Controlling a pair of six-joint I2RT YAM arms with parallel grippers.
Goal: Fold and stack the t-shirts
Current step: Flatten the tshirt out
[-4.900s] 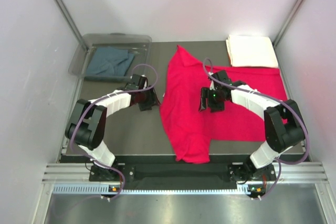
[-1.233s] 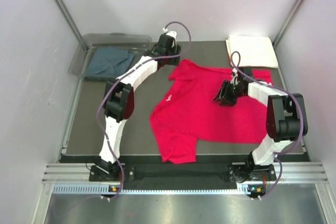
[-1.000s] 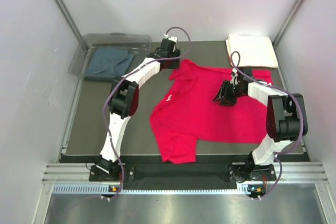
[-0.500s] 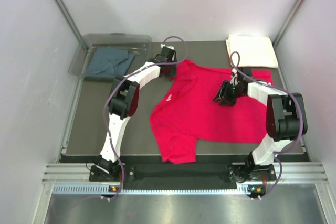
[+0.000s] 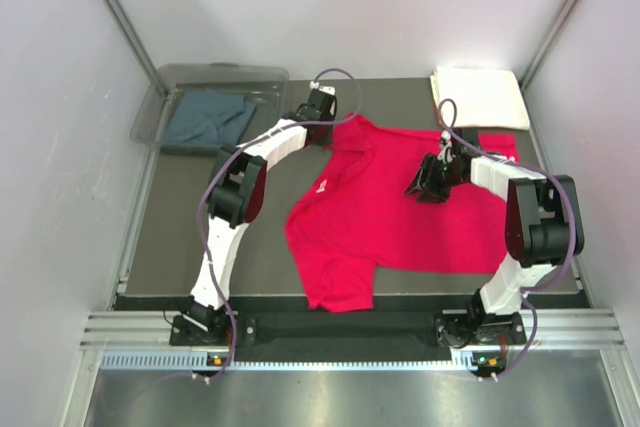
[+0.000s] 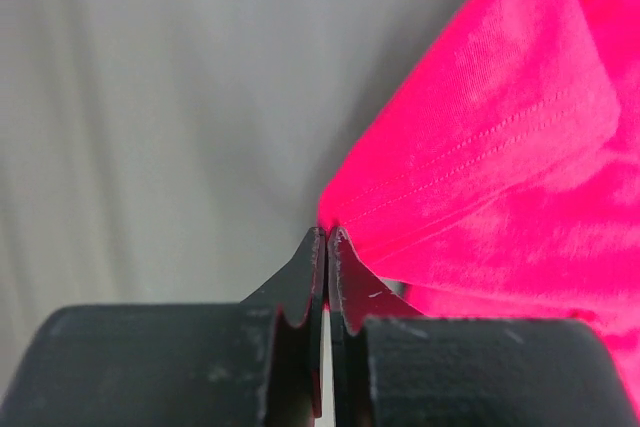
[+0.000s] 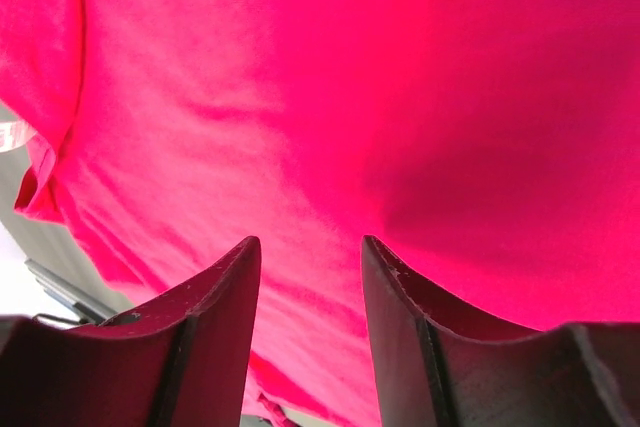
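Note:
The red t-shirt (image 5: 380,209) lies spread out on the dark table, collar toward the left. At its far-left corner my left gripper (image 5: 326,135) is shut, and in the left wrist view the left gripper (image 6: 327,234) pinches the hemmed edge of the red t-shirt (image 6: 500,147). My right gripper (image 5: 420,187) rests low over the shirt's right half; the right wrist view shows the right gripper (image 7: 310,247) open, with flat red t-shirt cloth (image 7: 400,97) between the fingers. A cream-white folded t-shirt (image 5: 480,97) sits at the back right. A blue-grey t-shirt (image 5: 208,119) lies crumpled at the back left.
The blue-grey t-shirt lies inside a clear plastic bin (image 5: 225,72) that overhangs the table's back-left corner. Bare dark table (image 5: 200,227) shows left of the red shirt. White walls close in on both sides and behind.
My left gripper moved back from the red shirt's left side to its far-left corner and shut on its edge. The right arm has moved a little to the right.

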